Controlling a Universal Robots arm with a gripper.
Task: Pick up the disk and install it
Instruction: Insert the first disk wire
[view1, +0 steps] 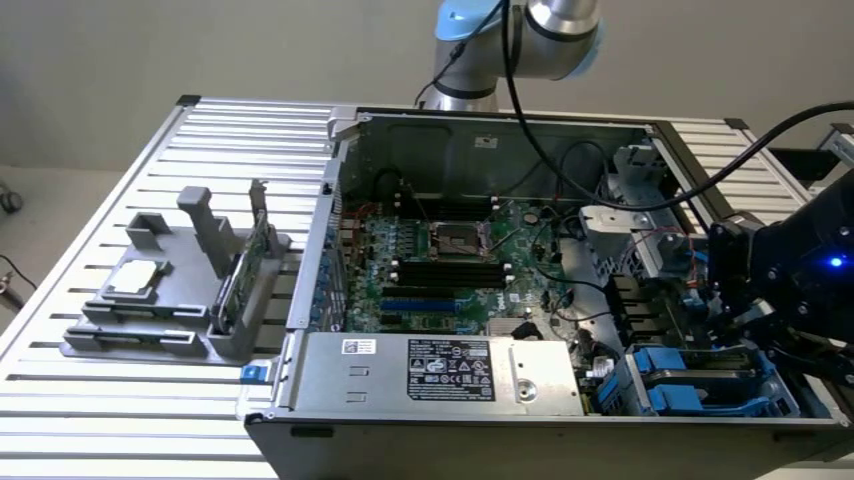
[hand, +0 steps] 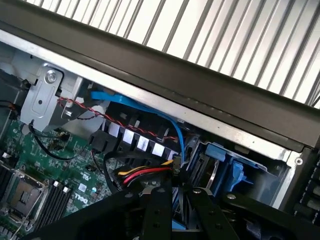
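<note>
The fingers (hand: 156, 217) stand close together in the wrist view, with only a thin strip of blue in the gap. I take that strip to be a plastic rail of the disk (hand: 176, 224). On that reading they are clamped on the disk, though little of its body can be made out here. Just beyond them a blue drive caddy (hand: 226, 164) sits in the corner of the computer case (hand: 200, 82). Near it run a blue data cable (hand: 150, 114) and a yellow, red and black power lead (hand: 142, 173), both ending close to the fingertips. Farther off lie the green motherboard (hand: 60, 175) and its processor socket (hand: 20, 192), and outside the case wall is the slatted bench (hand: 225, 35). In the exterior view the arm's black head (view1: 781, 275) hangs low over the drive bay (view1: 701, 385) at the case's corner on the exterior view's right, where blue rails frame a grey body. On the exterior view's left, well apart from the case, a grey holder (view1: 160, 335) carries the small processor chip (view1: 139, 280) and the upright green circuit card (view1: 238, 285). With the disk at the bay, the pick-up looks done and the installing step is in hand. Seating it would call for rails held square to the bay's guides, a straight push, and clearance from the loose cables.
</note>
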